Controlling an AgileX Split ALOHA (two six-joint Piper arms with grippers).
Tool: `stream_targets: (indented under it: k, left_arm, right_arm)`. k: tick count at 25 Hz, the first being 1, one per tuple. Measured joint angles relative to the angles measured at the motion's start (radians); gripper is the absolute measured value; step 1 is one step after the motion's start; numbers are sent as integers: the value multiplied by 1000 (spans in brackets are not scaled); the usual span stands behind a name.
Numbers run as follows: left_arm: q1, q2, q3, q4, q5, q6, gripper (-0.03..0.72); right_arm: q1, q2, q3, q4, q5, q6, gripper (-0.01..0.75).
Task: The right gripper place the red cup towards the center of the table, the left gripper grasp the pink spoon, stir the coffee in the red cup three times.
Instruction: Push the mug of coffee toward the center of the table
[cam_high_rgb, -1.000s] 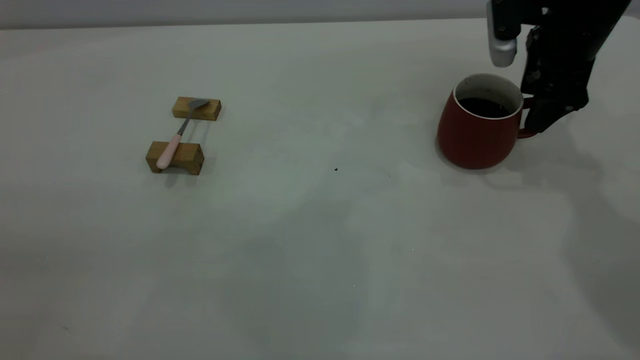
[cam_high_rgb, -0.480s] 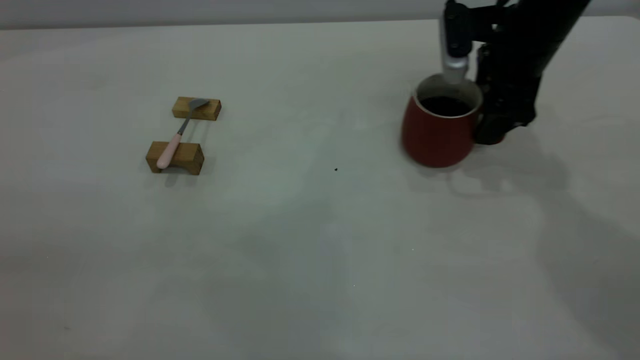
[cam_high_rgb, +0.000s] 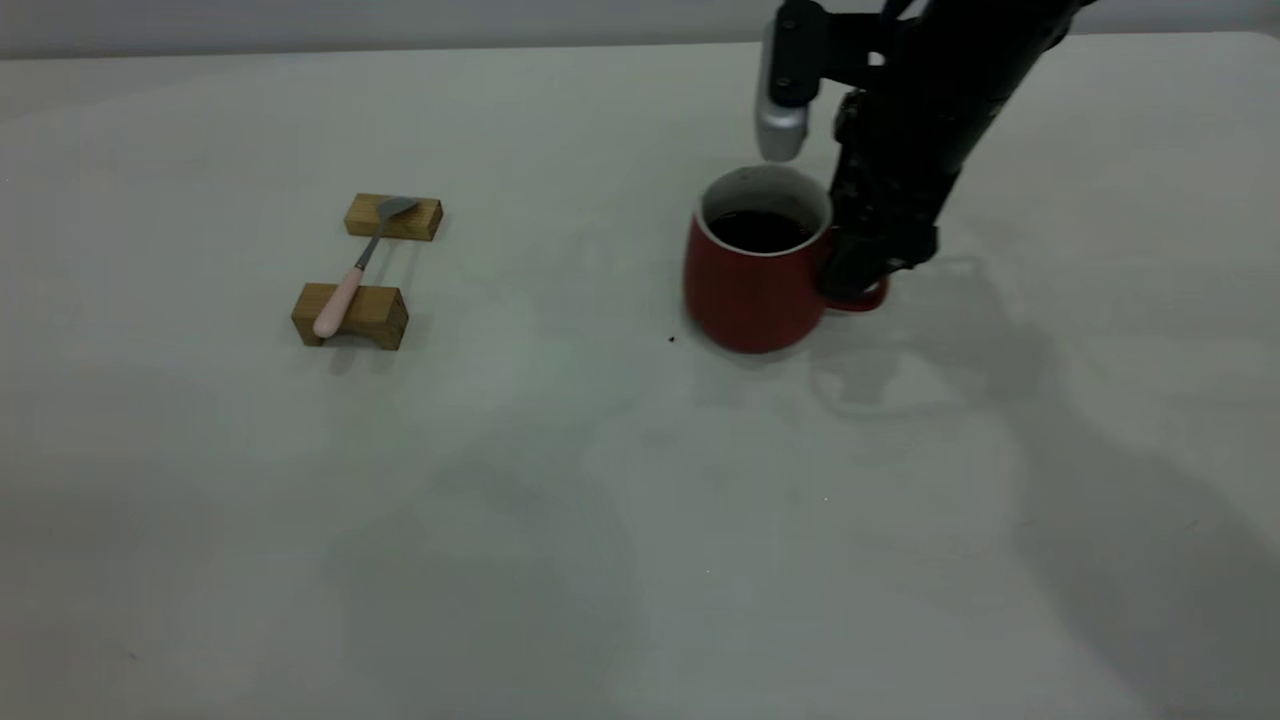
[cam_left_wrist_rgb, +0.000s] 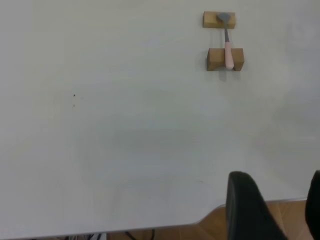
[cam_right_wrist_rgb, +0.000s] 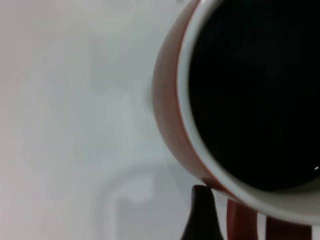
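Left of frame: pink spoon (cam_high_rgb: 345, 285) bridges two wooden blocks (cam_high_rgb: 350, 315), long axis running front to back. Right of centre: right gripper (cam_high_rgb: 858, 272) starts to close on the handle of the red cup (cam_high_rgb: 752, 285). Left gripper (cam_left_wrist_rgb: 272, 210), fingers spread, lies nearer the spoon.

1. The right gripper (cam_high_rgb: 858, 282) reaches down from the upper right and is starting to close on the handle of the red cup (cam_high_rgb: 752, 290).
2. The cup stands upright on the table (cam_high_rgb: 640, 500), a little right of centre, holding the coffee (cam_high_rgb: 760, 230).
3. Well to the left, the pink spoon (cam_high_rgb: 352, 270) lies across two wooden blocks (cam_high_rgb: 352, 314).
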Motion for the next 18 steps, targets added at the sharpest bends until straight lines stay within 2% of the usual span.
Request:
stream_targets:
  k: [12, 18]
  left_arm:
    - [0, 0, 0, 0, 0, 0, 365]
    - [0, 0, 0, 0, 0, 0, 365]
  right_arm:
    - [58, 0, 0, 99, -12, 0, 609]
    - [58, 0, 0, 108, -6, 31, 602]
